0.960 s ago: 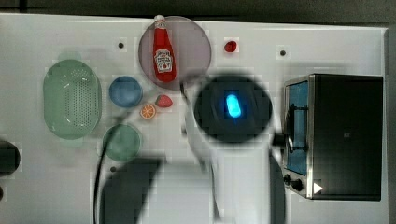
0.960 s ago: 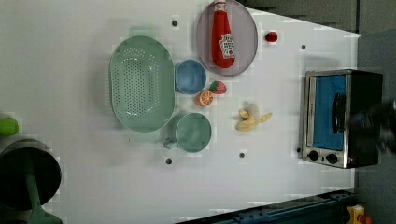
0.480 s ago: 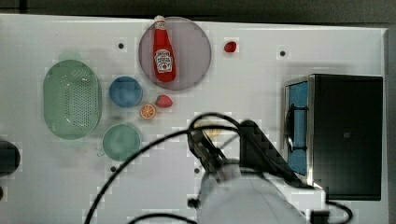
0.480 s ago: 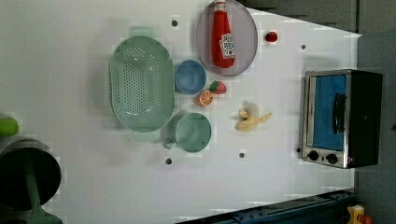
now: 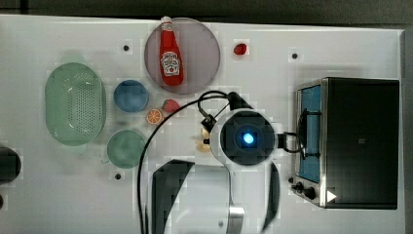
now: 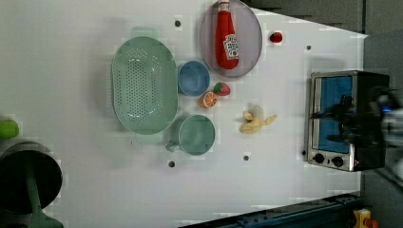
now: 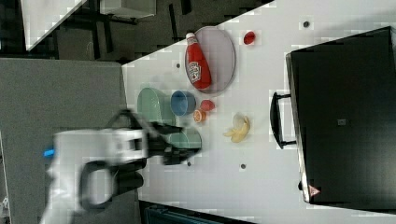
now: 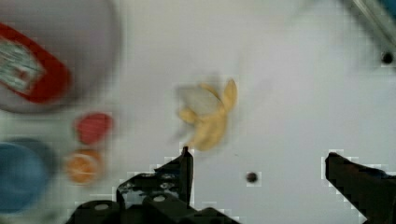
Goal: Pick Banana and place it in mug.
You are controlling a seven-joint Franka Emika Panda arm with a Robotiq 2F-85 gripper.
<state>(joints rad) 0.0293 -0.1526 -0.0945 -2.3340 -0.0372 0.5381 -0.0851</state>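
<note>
The banana (image 8: 209, 120) is pale yellow, half peeled, and lies on the white table (image 6: 285, 190). It also shows as the banana (image 6: 256, 121) in the left view, and the banana (image 7: 239, 128) in the right view. In the top view my arm covers part of the banana (image 5: 203, 140). My gripper (image 8: 258, 163) hangs above the table, open, with nothing between its fingers and the banana just beyond one fingertip (image 8: 186, 161). The pale-green mug (image 5: 125, 148) stands upright to the top view's left of the banana, and as the mug (image 6: 196, 135) it has its handle toward the colander.
A green colander (image 5: 75, 103), a blue cup (image 5: 130, 95), an orange slice (image 5: 154, 116) and a strawberry (image 5: 170, 105) sit near the mug. A ketchup bottle (image 5: 170, 56) lies on a grey plate (image 5: 202, 53). A toaster oven (image 5: 355, 141) stands at the top view's right.
In the top view my arm has drawn back and then swung over the banana. In the left view it now reaches in across the toaster oven. The objects have not moved.
</note>
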